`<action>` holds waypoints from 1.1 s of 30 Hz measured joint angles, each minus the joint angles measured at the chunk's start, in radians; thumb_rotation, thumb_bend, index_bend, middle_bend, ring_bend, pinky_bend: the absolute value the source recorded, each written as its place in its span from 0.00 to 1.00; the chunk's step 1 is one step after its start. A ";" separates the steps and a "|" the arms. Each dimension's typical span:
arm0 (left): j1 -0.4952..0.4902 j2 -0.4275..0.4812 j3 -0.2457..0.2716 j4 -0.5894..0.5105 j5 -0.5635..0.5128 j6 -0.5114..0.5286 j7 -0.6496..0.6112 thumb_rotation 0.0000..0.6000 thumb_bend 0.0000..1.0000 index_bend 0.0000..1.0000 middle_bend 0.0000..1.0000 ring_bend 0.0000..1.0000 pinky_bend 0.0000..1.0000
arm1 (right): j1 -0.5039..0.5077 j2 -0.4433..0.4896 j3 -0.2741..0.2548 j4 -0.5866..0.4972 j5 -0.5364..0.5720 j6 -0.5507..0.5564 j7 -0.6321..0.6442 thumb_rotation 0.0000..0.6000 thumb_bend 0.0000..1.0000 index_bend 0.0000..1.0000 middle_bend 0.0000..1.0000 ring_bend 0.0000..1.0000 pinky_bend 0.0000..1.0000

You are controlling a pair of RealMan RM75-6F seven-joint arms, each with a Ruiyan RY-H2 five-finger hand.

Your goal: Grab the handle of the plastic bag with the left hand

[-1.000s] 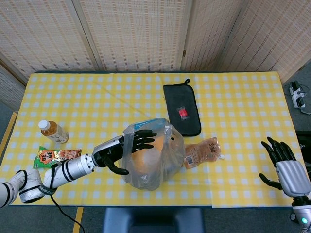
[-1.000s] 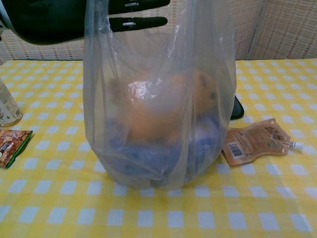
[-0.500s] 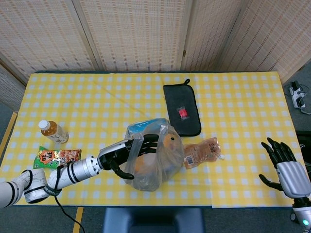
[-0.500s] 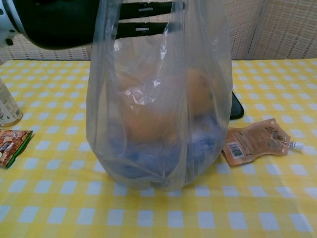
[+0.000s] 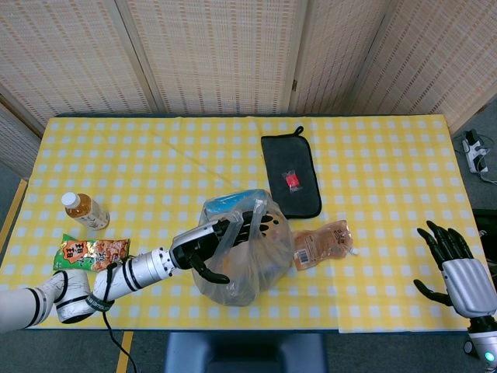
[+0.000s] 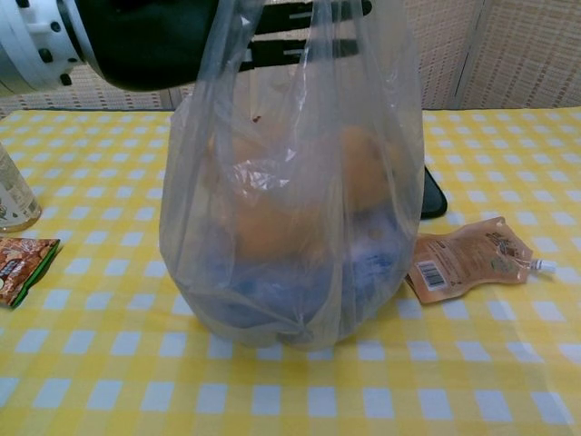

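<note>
- The plastic bag [image 5: 242, 260] stands upright near the front edge of the table [image 5: 155, 155], with orange and blue contents showing through.
- The left hand [image 5: 211, 242] reaches into the bag's top, its fingers [image 6: 309, 18] stretched through a handle loop and seemingly not yet curled; whether they grip is hard to tell through the film.
- The step in hand is threading the handle; next, the fingers need to close around it.
- The right hand [image 5: 457, 268] rests apart, fingers spread, holding nothing.

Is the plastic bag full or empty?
Not empty. Through the clear plastic bag the chest view shows something orange up high and something bluish at the bottom. What they are, I cannot tell.
</note>
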State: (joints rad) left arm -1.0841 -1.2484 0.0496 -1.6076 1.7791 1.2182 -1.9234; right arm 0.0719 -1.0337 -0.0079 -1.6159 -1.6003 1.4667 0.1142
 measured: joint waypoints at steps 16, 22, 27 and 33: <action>-0.039 -0.052 -0.032 0.046 -0.010 -0.034 -0.040 1.00 0.19 0.05 0.04 0.00 0.05 | 0.010 0.002 0.002 0.006 0.015 -0.026 0.011 1.00 0.27 0.00 0.00 0.00 0.00; -0.055 -0.061 -0.033 0.050 0.006 -0.026 -0.088 1.00 0.19 0.05 0.05 0.00 0.06 | 0.009 0.004 0.002 0.008 0.016 -0.022 0.016 1.00 0.27 0.00 0.00 0.00 0.00; -0.069 -0.062 -0.035 0.038 0.017 -0.020 -0.094 1.00 0.19 0.05 0.06 0.00 0.07 | 0.007 0.006 0.001 0.008 0.012 -0.019 0.021 1.00 0.27 0.00 0.00 0.00 0.00; -0.080 -0.057 -0.036 0.018 0.019 -0.020 -0.089 1.00 0.19 0.05 0.06 0.00 0.07 | 0.005 0.009 0.001 0.010 0.008 -0.012 0.029 1.00 0.27 0.00 0.00 0.00 0.00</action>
State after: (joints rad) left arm -1.1645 -1.3059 0.0136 -1.5901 1.7980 1.1977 -2.0128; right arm 0.0769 -1.0243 -0.0074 -1.6059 -1.5920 1.4544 0.1433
